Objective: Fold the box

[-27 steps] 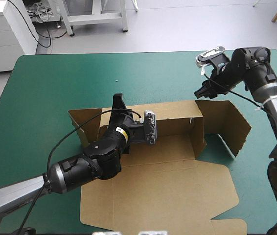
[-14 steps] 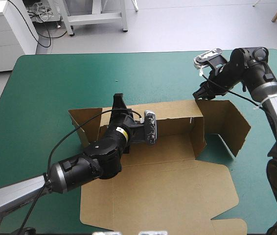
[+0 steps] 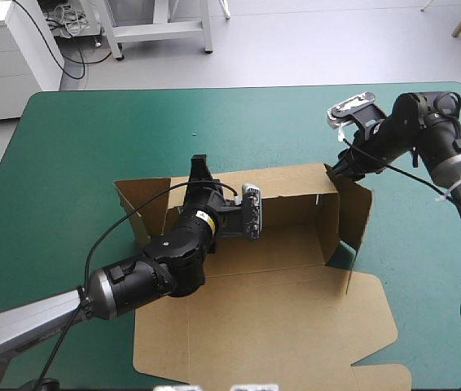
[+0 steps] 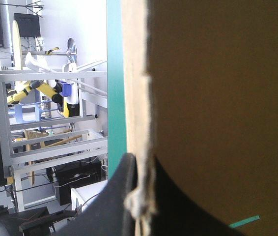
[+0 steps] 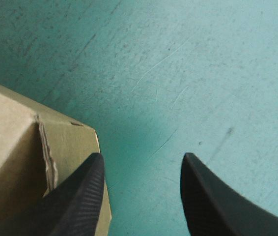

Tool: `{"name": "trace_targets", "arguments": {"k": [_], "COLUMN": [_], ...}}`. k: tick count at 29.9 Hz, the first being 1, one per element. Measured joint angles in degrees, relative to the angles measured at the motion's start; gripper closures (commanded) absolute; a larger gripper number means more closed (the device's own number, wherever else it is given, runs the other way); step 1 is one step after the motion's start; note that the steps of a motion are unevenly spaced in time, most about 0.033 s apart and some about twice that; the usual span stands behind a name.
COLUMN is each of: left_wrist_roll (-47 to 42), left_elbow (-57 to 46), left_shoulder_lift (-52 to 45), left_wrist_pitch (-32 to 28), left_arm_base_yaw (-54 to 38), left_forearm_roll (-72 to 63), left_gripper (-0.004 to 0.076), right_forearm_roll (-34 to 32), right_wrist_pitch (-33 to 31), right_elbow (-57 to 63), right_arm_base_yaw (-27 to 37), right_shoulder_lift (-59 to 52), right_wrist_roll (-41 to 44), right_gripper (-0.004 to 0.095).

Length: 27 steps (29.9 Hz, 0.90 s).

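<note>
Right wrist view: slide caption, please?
Open right gripper above the cover, box corner close beside it.

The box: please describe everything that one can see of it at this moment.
The box is a cut sheet of brown board, partly folded, at the middle of the teal-green table. Its far wall stands upright, and the right side flap stands too, meeting it at a corner. The large near panel lies flat. The left gripper is shut on the far wall's top edge. The open right gripper is at the far right corner; contact is unclear.
</note>
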State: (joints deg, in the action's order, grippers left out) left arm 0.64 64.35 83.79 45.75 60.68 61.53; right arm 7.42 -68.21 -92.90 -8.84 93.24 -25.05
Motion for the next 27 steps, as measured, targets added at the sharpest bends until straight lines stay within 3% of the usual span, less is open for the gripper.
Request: {"name": "trace_targets", "arguments": {"k": [9, 27], "left_wrist_roll": [-0.22, -0.64], "left_elbow": [0.00, 0.00], "left_shoulder_lift": [0.04, 0.04], "left_wrist_pitch": [-0.15, -0.15], "left_arm_base_yaw": [0.00, 0.00], "left_forearm_roll": [0.39, 0.50], "left_gripper": [0.0731, 0.0731], "right_forearm_roll": [1.02, 16.41], "right_wrist_pitch": [-0.01, 6.85], "right_elbow": [9.97, 30.51], "right_arm_base_yaw": [0.00, 0.07], "right_shoulder_lift": [-5.84, -20.47], "right_wrist_roll": [-1.64, -13.11], "right_gripper": [0.0452, 0.0452]}}
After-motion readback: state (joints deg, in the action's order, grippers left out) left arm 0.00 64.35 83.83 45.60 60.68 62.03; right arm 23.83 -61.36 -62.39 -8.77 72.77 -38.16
